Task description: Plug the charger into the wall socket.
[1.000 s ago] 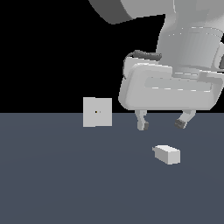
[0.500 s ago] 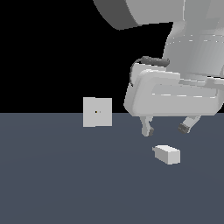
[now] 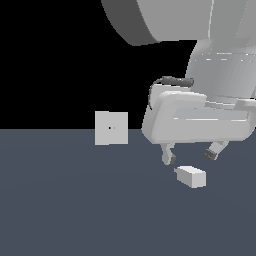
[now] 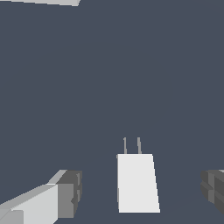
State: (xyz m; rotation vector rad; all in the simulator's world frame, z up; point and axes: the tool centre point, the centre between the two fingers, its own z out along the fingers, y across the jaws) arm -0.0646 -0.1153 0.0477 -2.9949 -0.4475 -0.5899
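The charger (image 3: 190,176) is a small light-grey block lying on the dark floor at the exterior view's right. In the wrist view the charger (image 4: 137,181) shows two thin prongs at one end. My gripper (image 3: 190,157) hangs open just above it, one fingertip on each side and neither touching. The wrist view shows the gripper (image 4: 142,190) with its dark pads spread wide around the block. The wall socket (image 3: 111,128) is a flat upright square plate with tiny holes at its centre, standing farther off toward the exterior view's left.
A dark grey floor (image 3: 75,210) spreads under everything. A thin pale strip (image 4: 43,2) shows at one edge of the wrist view.
The gripper has come down toward the charger and shifted slightly toward the exterior view's right, still open. Charger and socket have not moved.
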